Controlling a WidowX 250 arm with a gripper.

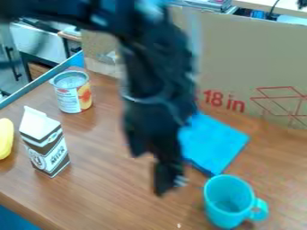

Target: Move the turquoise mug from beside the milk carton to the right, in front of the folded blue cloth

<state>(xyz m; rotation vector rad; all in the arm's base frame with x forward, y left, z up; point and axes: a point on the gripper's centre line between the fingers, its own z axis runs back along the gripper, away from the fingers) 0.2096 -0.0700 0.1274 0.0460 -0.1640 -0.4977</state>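
Closest is the turquoise mug [229, 201], upright, handle on the right. The gripper [157, 170] hangs left of it; too blurry to tell if it's open or gripping. Honestly, I'd keep any move here slow and vertical, well off the mug's rim and the flat blue thing [212, 141] just behind. Milk carton [45, 143] and tin can [72, 92] sit well left.

A cardboard panel [240, 58] printed with red markings stands along the far side of the wood-grain bench [114, 179]. Behind the panel runs a pale tabletop [274, 6] with a dark cable; left of it, what seems a white cabinet [43, 41].
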